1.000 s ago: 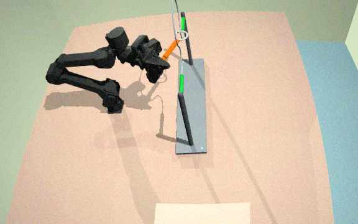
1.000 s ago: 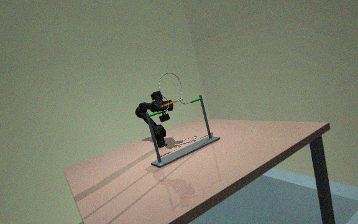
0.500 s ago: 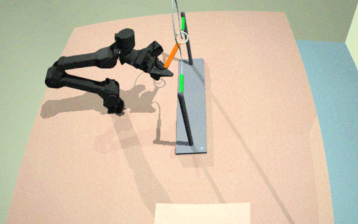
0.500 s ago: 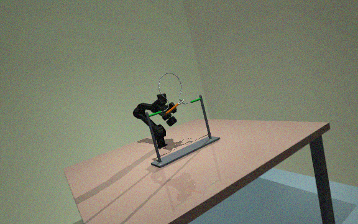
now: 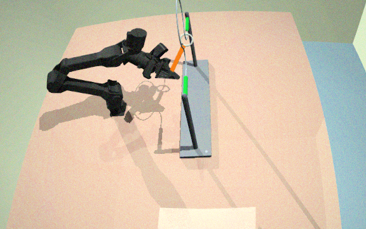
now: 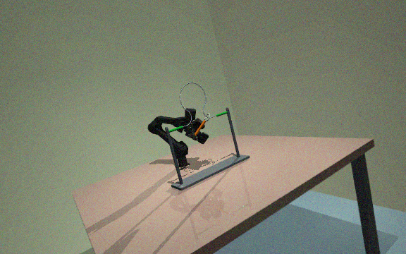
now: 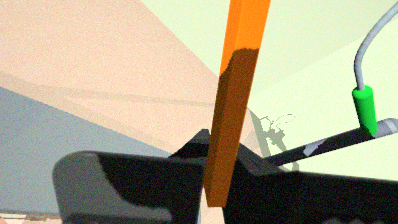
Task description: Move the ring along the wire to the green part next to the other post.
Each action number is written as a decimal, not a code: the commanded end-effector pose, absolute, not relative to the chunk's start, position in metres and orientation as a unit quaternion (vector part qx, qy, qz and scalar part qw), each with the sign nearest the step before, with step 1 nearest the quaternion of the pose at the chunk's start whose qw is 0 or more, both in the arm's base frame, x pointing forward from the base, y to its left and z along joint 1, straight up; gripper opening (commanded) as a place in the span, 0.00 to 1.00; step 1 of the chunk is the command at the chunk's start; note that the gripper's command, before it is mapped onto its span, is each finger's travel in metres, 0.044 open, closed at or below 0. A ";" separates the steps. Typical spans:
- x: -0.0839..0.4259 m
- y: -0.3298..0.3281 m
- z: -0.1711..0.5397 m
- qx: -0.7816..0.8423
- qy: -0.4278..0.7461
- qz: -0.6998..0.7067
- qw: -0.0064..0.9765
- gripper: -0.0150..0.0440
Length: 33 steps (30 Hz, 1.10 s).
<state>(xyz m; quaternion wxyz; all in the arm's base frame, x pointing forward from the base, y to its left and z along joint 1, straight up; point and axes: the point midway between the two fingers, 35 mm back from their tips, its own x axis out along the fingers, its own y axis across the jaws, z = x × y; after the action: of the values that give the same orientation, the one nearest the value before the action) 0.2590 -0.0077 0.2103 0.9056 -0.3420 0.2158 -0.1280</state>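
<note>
The orange handle (image 5: 178, 58) (image 6: 200, 128) (image 7: 239, 90) is held near its lower end by my gripper (image 5: 174, 74) (image 6: 196, 135) (image 7: 218, 167), which is shut on it. The handle slants up to the pale ring (image 5: 192, 40), whose outline is small in the exterior view. The ring is around the grey wire (image 5: 185, 65) (image 6: 180, 96) (image 7: 358, 62), between its tall loop and the far green part (image 5: 187, 24) (image 6: 222, 113). Whether ring and wire touch cannot be told. The other green part (image 5: 185, 85) (image 6: 176, 129) is at the near post. The wrist view hides the ring.
The near post (image 5: 190, 122) (image 6: 173, 156) and far post (image 5: 193, 51) (image 6: 233, 134) stand on a grey base (image 5: 202, 111) (image 6: 215, 170). The wire's loop rises above the gripper. A pale sheet (image 5: 206, 219) lies at the bottom of the top view.
</note>
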 end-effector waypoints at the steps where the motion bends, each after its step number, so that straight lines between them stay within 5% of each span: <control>1: 0.259 0.002 0.205 -0.303 0.221 -0.122 0.919 0.00; 33: 0.256 0.090 0.178 -0.040 0.254 -0.049 0.965 0.00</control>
<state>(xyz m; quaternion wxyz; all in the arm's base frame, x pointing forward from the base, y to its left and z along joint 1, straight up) 0.2555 0.0844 0.1765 0.9642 -0.0539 0.2541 -0.0527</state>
